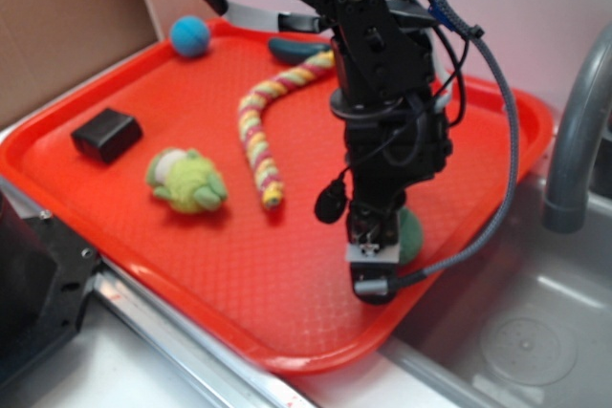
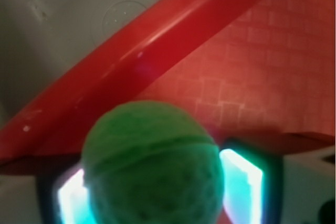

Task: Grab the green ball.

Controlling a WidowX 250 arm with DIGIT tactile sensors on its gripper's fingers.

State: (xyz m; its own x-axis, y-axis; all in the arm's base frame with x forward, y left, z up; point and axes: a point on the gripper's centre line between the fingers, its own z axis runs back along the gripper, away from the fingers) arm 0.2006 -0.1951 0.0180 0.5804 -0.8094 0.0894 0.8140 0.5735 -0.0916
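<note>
The green ball (image 2: 152, 156), dimpled and with a groove seam, fills the lower middle of the wrist view. It sits between my two glowing pads (image 2: 242, 177), and both pads touch its sides. From outside, only a sliver of the green ball (image 1: 411, 236) shows behind my gripper (image 1: 381, 272), which is down at the tray floor near the red tray's right front rim (image 1: 316, 355). My gripper (image 2: 157, 195) is shut on the ball.
On the tray lie a lime plush toy (image 1: 186, 182), a striped rope toy (image 1: 263, 131), a black block (image 1: 106, 134), a small blue ball (image 1: 190, 35) and a dark teal object (image 1: 296, 49). A steel sink (image 1: 535, 332) and grey faucet (image 1: 574, 140) are at right.
</note>
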